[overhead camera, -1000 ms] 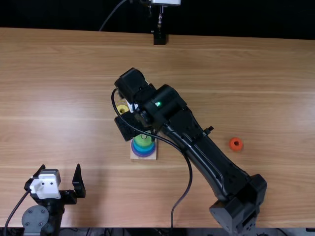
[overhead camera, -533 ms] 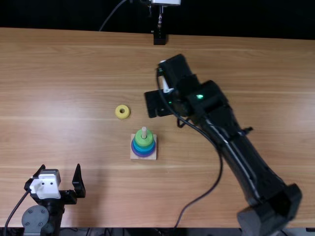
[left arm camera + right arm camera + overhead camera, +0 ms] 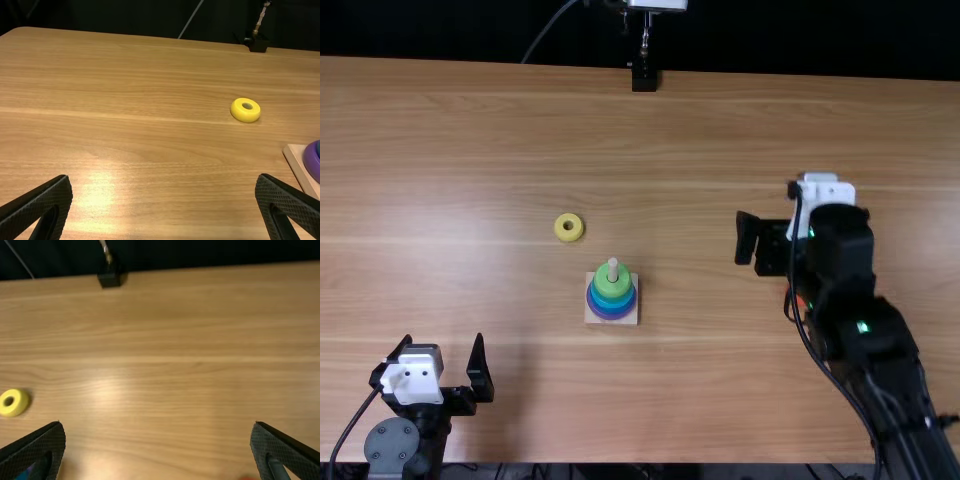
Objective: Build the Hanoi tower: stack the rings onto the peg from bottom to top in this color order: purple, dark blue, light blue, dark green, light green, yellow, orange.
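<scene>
Table (image 3: 470, 150), light brown wood: the ground for every item listed.

Right arm (image 3: 880, 330), black, at the right of the table, passing above one loose ring. Its gripper (image 3: 158, 424) has its two fingers spread wide with nothing between them, apparently ready to take a ring.

Left arm (image 3: 392, 447), black, at the near left. Its gripper (image 3: 443, 337) also has fingers parted and empty, well apart from the stack; probably parked there to leave the right arm room.

Wooden base (image 3: 591, 318), square, flat on the table left of the middle, bearing the stack where the right arm can presumably reach it.

Stacked rings, threaded around the peg, widest at the bottom: purple ring (image 3: 611, 317) lowest, blue rings (image 3: 611, 304) above, light green ring (image 3: 613, 290) uppermost. Whether dark green lies between cannot be told.

Peg (image 3: 613, 266), pale wood, upright, its tip bare above the light green ring, leaving a place for what remains.

Yellow ring (image 3: 560, 230), loose and flat, hole upward, left of and farther than the base; judged next in order, an easy lift if gripped squarely across its sides.

Orange ring (image 3: 800, 299), loose at the right, partly hidden by the right arm; the smallest and last piece, to wait for the yellow.
</scene>
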Controlling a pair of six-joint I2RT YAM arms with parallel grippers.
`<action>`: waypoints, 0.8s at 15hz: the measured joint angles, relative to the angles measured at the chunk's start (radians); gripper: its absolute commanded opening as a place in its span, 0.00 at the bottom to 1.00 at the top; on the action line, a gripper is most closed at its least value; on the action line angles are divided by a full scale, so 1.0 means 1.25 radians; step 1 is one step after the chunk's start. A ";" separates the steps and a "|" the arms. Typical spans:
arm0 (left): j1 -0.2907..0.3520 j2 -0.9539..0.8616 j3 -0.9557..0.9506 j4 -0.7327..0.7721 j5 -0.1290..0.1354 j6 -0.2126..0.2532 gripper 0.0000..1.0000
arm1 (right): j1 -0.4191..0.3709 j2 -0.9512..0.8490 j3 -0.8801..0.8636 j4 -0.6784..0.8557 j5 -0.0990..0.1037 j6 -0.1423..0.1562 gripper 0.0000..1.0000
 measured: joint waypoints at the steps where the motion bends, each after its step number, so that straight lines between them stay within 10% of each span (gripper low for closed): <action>1: 0.000 0.000 0.000 0.000 0.000 0.000 1.00 | -0.002 -0.078 -0.100 0.098 0.001 -0.029 1.00; 12: 0.000 0.000 0.000 0.000 0.000 -0.001 1.00 | -0.118 -0.649 -0.559 0.273 0.007 -0.075 1.00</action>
